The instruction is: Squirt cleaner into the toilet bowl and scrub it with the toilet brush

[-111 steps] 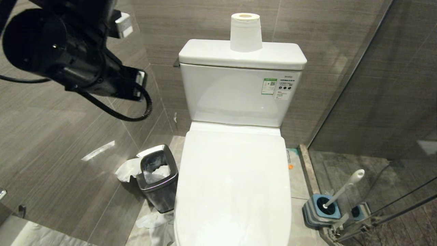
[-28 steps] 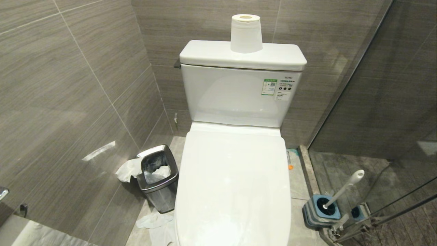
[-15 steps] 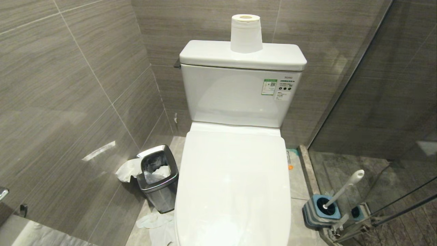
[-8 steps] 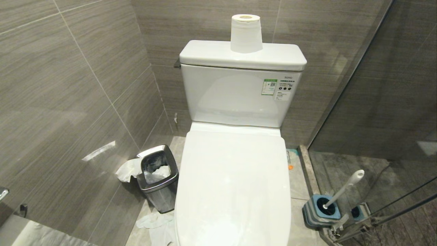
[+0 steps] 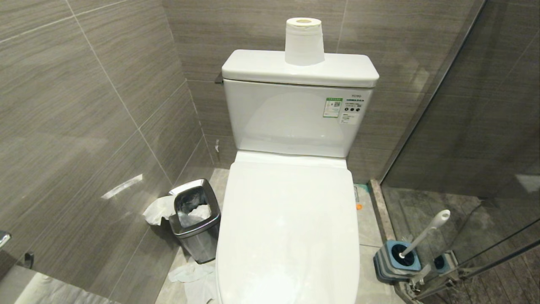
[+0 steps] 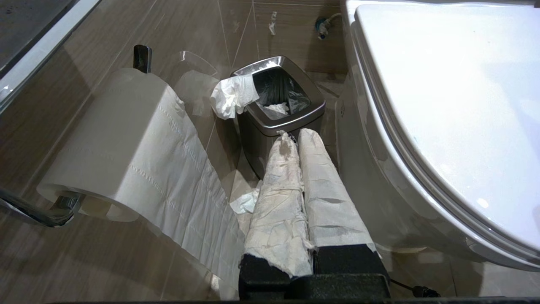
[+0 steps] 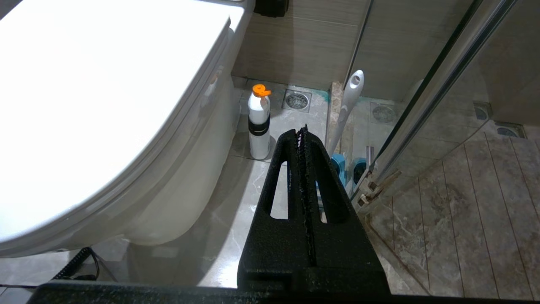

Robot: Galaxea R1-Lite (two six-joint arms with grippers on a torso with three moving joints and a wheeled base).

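Observation:
The toilet bowl (image 5: 289,228) stands in the middle with its white lid down, so the basin is hidden. To its right the toilet brush (image 5: 426,232) leans in a grey-and-blue holder (image 5: 396,261). Neither arm shows in the head view. My right gripper (image 7: 301,131) is shut and empty, low beside the toilet (image 7: 84,93). Ahead of it on the floor stands a white bottle with an orange cap (image 7: 258,122), the cleaner, with the brush handle (image 7: 352,97) beyond. My left gripper (image 6: 295,134), its fingers wrapped in white paper, is shut and empty on the toilet's other side (image 6: 443,105).
A steel waste bin (image 5: 196,219) with tissue sits left of the toilet, and crumpled paper (image 5: 190,272) lies on the floor. A paper roll (image 5: 303,40) stands on the tank. Another roll (image 6: 126,147) hangs on the left wall. A glass shower door (image 5: 464,126) closes the right side.
The left arm that filled the head view's upper left in the oldest frame has left that view. Over the last two seconds nothing has moved.

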